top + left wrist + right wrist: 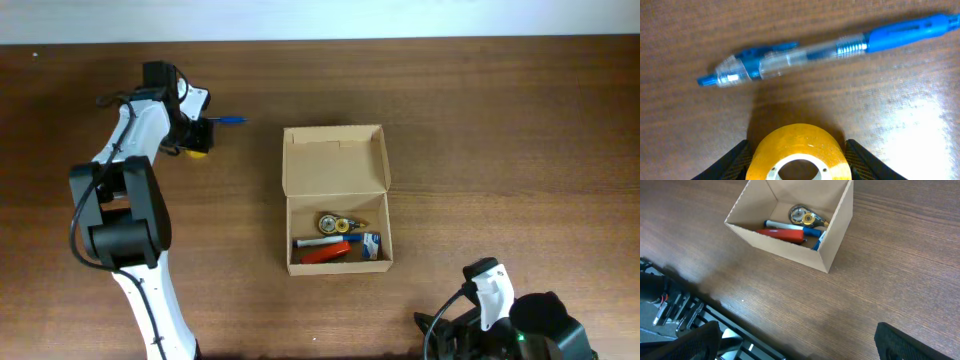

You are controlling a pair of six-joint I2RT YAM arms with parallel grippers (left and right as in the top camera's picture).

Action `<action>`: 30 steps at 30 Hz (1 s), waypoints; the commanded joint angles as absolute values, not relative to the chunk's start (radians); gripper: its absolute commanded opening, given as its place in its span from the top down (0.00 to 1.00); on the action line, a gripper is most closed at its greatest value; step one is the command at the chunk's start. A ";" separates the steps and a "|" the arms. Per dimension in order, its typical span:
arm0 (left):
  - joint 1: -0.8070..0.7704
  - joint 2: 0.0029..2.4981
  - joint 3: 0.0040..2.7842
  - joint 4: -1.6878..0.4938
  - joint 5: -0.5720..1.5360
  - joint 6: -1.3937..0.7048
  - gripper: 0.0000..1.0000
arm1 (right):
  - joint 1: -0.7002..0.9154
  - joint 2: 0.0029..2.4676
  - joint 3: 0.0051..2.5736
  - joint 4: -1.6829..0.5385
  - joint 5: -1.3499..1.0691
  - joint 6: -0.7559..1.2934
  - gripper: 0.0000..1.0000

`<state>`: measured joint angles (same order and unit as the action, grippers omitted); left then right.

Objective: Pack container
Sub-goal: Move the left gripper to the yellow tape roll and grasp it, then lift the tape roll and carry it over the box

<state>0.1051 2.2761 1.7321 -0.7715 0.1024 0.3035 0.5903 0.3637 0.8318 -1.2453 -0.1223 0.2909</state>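
Reaches with the left arm (130, 150) to the far-left part of the wooden table (500, 150), wrist bent downward. Clamps a yellow tape roll (790, 141) in the left gripper (797, 146), fingers pressed on both its sides. Holds the right arm (490, 300) folded at the near-right edge, right gripper (796, 330) spread wide over bare wood. Shows only the roll's upper part in the wrist view. Has a blue pen (825, 47) just beyond the roll, not touching. Has the container (335, 165) mid-table, lid open, well apart from both grippers, a red marker (325, 254) and other small items inside.
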 commanded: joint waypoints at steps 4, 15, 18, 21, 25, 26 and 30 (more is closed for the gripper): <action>0.101 2.298 1.839 -0.912 0.158 0.262 0.55 | 0.598 0.368 0.828 -1.242 -0.128 0.288 0.01; -0.013 2.066 1.981 -1.006 0.154 0.291 0.61 | 0.598 0.368 0.828 -1.242 -0.128 0.288 0.01; -0.086 1.984 1.981 -1.019 0.145 0.341 0.60 | 0.598 0.368 0.828 -1.242 -0.128 0.288 0.01; -0.167 1.914 1.981 -1.042 0.095 0.385 0.60 | 0.598 0.368 0.828 -1.242 -0.128 0.288 0.01; -0.279 1.856 1.981 -1.092 0.071 0.439 0.60 | 0.598 0.368 0.828 -1.242 -0.128 0.288 0.01; -0.303 1.850 1.981 -1.104 0.071 0.444 0.60 | 0.598 0.368 0.828 -1.242 -0.128 0.288 0.01; -0.396 1.845 1.981 -1.159 0.075 0.463 0.60 | 0.598 0.368 0.828 -1.242 -0.128 0.288 0.01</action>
